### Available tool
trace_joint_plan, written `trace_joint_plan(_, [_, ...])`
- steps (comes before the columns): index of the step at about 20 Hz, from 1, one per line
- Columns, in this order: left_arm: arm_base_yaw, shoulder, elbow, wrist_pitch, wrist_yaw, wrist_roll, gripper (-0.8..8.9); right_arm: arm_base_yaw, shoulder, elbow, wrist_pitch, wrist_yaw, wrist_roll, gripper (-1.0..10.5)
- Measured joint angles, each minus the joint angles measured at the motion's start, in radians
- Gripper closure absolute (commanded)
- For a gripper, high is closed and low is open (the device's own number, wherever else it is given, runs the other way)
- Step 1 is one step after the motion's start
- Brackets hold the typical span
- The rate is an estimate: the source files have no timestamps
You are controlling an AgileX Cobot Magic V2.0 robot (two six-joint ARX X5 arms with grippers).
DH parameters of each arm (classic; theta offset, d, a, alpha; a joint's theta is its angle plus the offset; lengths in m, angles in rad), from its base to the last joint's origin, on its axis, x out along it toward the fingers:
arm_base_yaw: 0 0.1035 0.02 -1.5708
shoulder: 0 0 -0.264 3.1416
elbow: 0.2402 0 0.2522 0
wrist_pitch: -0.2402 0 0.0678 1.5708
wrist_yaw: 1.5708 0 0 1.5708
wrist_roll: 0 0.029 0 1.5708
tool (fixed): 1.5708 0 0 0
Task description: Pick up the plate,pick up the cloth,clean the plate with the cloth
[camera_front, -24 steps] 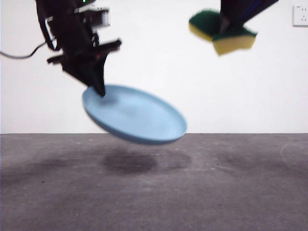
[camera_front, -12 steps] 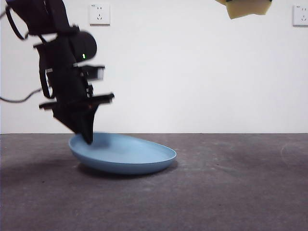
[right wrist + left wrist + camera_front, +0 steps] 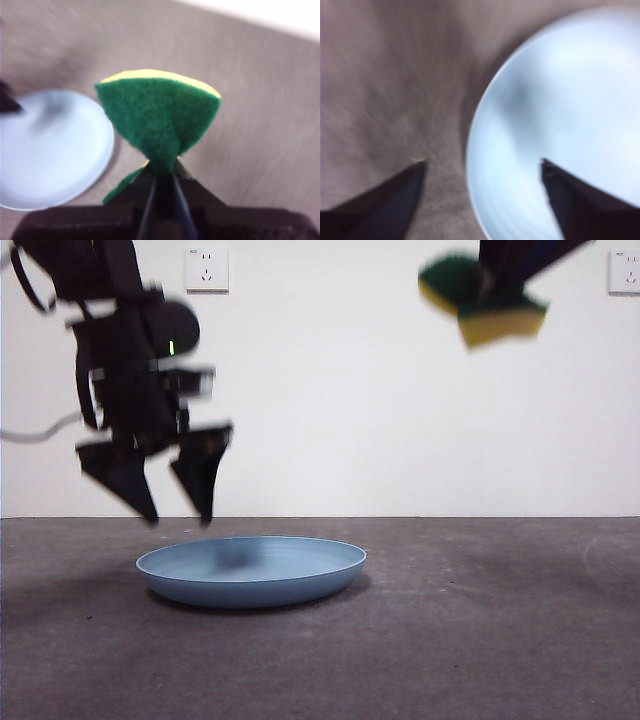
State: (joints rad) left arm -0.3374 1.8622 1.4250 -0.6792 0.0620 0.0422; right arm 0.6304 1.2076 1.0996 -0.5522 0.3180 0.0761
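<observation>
Your left gripper [image 3: 176, 518] hung spread and empty over the plate [image 3: 251, 570], flat on the bench [image 3: 480, 640]; your right gripper [image 3: 161, 172] pinched the cloth [image 3: 482, 300] aloft; judging so, regrasping the rim came next

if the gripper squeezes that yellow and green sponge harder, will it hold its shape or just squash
Probably squash: the sponge already folds where the right gripper pinches it, so it looks soft. It likely springs back once released. It also seems light, hanging high above the plate from one pinch.
</observation>
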Motion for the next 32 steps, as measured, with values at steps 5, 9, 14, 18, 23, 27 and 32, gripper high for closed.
trace_joint_plan(5, [-0.021,-0.241,0.000,-0.003,0.100,-0.001,4.05,-0.105,0.249,0.000,0.009,-0.195,0.060,9.6])
trace_joint_plan(9, [-0.057,-0.441,0.000,-0.084,0.152,-0.002,4.05,-0.168,0.444,0.000,0.040,-0.290,0.095,9.4])
trace_joint_plan(14, [-0.078,-0.579,0.000,-0.120,0.154,-0.002,4.06,-0.193,0.540,-0.001,0.041,-0.293,0.100,8.6])
trace_joint_plan(18, [-0.078,-0.586,0.000,-0.129,0.154,-0.002,4.06,-0.194,0.539,-0.001,0.045,-0.292,0.100,5.3])
trace_joint_plan(23, [-0.079,-0.585,0.000,-0.132,0.154,-0.002,4.06,-0.198,0.539,-0.001,0.045,-0.291,0.100,5.3])
trace_joint_plan(27, [-0.079,-0.585,0.000,-0.132,0.151,-0.002,4.06,-0.199,0.539,-0.001,0.045,-0.289,0.100,5.3])
trace_joint_plan(32, [-0.079,-0.585,0.000,-0.140,0.151,-0.002,4.07,-0.199,0.491,0.000,0.042,-0.289,0.100,5.4])
